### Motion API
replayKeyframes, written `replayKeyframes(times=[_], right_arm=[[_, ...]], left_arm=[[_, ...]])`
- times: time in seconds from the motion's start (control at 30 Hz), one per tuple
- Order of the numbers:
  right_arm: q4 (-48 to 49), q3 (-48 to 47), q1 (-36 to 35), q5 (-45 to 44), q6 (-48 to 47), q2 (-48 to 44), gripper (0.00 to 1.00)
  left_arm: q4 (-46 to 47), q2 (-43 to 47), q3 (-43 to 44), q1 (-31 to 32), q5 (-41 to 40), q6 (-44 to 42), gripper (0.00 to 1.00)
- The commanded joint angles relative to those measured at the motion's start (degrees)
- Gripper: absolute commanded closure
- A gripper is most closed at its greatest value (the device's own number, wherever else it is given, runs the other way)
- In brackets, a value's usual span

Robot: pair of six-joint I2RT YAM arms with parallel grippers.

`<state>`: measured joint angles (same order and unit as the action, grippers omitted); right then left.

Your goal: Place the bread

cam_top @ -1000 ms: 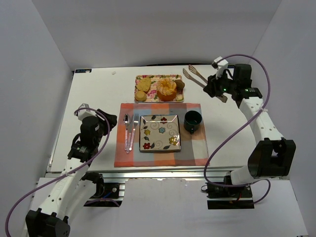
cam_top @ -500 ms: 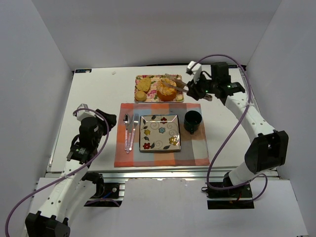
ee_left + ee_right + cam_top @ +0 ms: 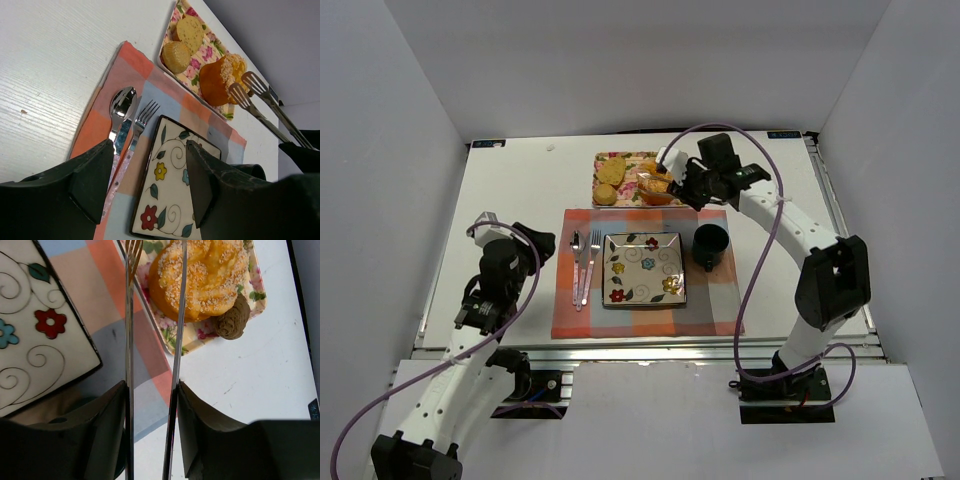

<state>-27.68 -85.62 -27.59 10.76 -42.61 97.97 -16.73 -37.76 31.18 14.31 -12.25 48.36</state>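
Observation:
The bread (image 3: 657, 183), a big orange bun with a pale swirled top, sits on the floral tray (image 3: 630, 158). It also shows in the left wrist view (image 3: 218, 80) and the right wrist view (image 3: 205, 275). My right gripper (image 3: 692, 188) (image 3: 150, 390) is shut on metal tongs (image 3: 129, 340). The tong tips reach the bread (image 3: 241, 96): one blade lies beside it, the other crosses its top. My left gripper (image 3: 538, 247) (image 3: 150, 170) is open and empty, left of the placemat.
Two small tan rolls (image 3: 610, 180) and a dark brown muffin (image 3: 231, 320) share the tray. A floral square plate (image 3: 643, 268), a spoon (image 3: 576, 262), a fork (image 3: 592, 262) and a dark cup (image 3: 710, 245) lie on the checked placemat (image 3: 720, 310).
My right arm swung left from the table's back right, carrying the tongs to the bread on the tray. The left arm stayed put.

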Motion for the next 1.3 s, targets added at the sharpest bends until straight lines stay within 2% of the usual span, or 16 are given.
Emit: replayKeyframes(times=[0.0,0.37,1.27], right_arm=[[-0.26,-4.20,-0.97,-5.22,-1.69,1.95,0.52],[0.61,-4.55,-1.67,-9.97,-0.37,4.42,0.50],[4.30,-2.35,-2.38,-13.22,1.04,2.31,0.48]], left_arm=[[-0.32,1.46,-0.77,-0.33,-1.19,0.33,0.31],[-0.06,1.64,-1.38,-0.33,-1.20,0.33,0.31],[0.12,1.37,-1.38,-0.33,-1.20,0.25,0.31]])
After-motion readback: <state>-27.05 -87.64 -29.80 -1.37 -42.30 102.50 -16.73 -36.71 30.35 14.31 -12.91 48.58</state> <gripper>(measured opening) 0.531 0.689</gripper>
